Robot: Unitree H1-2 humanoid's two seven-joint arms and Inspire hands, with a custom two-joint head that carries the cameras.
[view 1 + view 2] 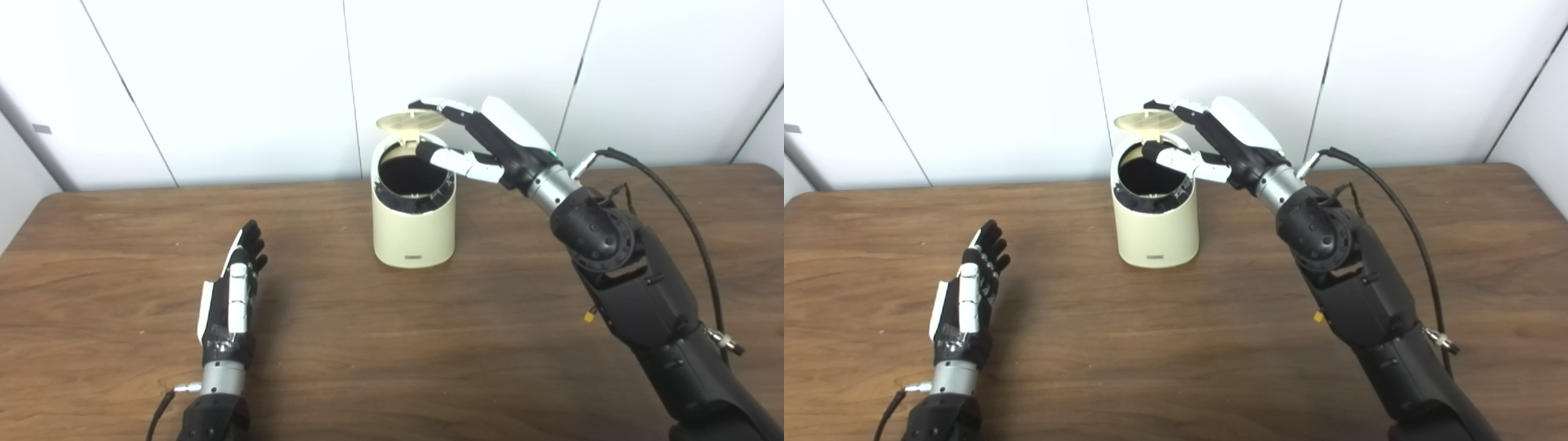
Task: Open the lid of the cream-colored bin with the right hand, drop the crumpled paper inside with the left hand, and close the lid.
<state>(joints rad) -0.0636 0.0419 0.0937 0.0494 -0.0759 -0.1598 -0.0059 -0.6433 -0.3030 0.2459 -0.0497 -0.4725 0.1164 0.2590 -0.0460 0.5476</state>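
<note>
Right robot hand [490, 144] touched the raised lid [411, 120] above the open bin [414, 208]; left robot hand [233, 288] lay released, fingers straight, on the bench [392, 343].

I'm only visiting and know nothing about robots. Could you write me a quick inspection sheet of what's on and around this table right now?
Surface: wooden table, brown, wood-grained.
Job's things: cream-colored bin upright, lid raised, dark inside; crumpled paper nothing seen.
Clutter: nothing seen.
Hands: right hand at the bin's top, fingers against the raised lid, thumb at the rim; left hand open, holding nothing, low over the table.
Cables: black cable loops along the right arm; a thinner one at the left wrist.
Surroundings: white wall panels behind the table.
</note>
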